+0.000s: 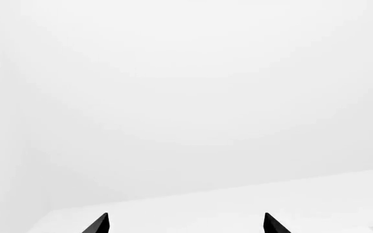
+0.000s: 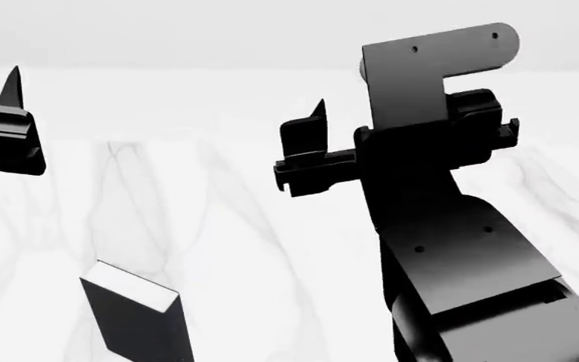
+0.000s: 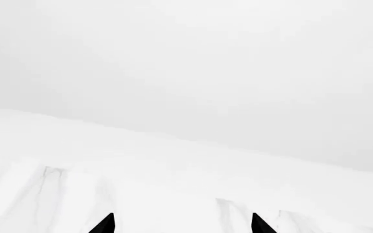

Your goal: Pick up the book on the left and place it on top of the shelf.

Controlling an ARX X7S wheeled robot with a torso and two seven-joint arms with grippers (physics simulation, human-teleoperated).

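Note:
The book [image 2: 136, 326], thin and charcoal black with a pale edge facing up, stands on the white marble table [image 2: 269, 249] at the lower left of the head view. The shelf is out of view. My left gripper [image 1: 186, 216] is open with nothing between its jaws; in the head view one of its fingers [image 2: 11, 87] points up at the far left, above and beyond the book. My right gripper [image 3: 182, 216] is also open and empty, raised near the middle, well right of the book. Neither wrist view shows the book.
My right arm [image 2: 461, 256] fills the right half of the head view and hides the table behind it. A pale wall [image 2: 219, 30] rises beyond the table's far edge. Both wrist views show only white tabletop and wall.

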